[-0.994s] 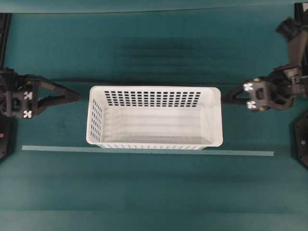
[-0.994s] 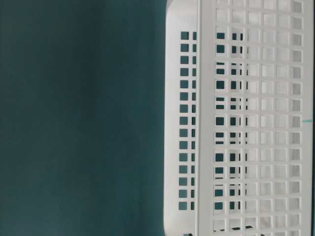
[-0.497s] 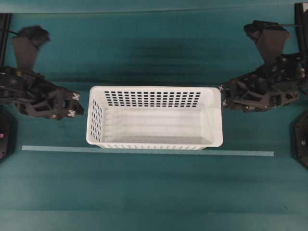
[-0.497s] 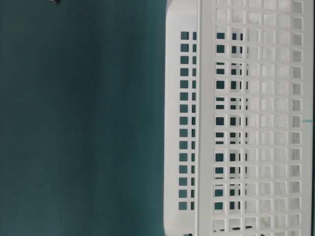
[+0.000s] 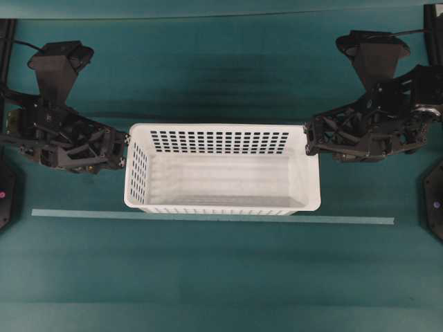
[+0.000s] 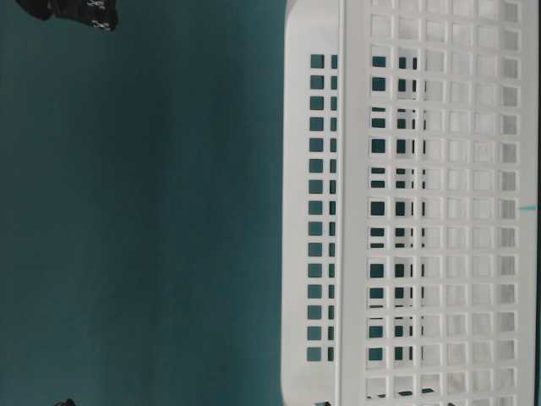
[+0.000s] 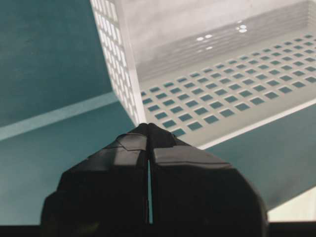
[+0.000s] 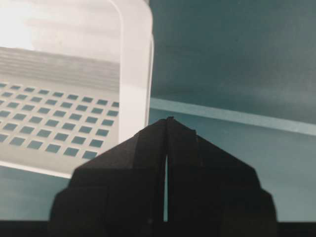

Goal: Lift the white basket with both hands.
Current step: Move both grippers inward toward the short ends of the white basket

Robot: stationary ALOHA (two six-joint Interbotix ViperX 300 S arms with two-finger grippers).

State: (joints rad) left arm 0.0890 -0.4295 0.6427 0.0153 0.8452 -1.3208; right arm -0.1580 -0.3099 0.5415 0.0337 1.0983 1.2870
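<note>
Teal cloth (image 5: 221, 277) covers the table, and the white basket (image 5: 221, 169) sits upright near its middle, just behind a pale strip (image 5: 208, 216) running along the basket's front wall. At the basket's left end the left gripper (image 5: 124, 149) has its jaws pressed together on nothing, its tip at the rim's corner. At the basket's right end the right gripper (image 5: 309, 140) is likewise clenched and empty, its tip right at the rim.

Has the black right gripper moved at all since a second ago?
Yes. In the overhead view the right gripper has shifted left, its tip now over the white slotted plastic basket's right rim.
</note>
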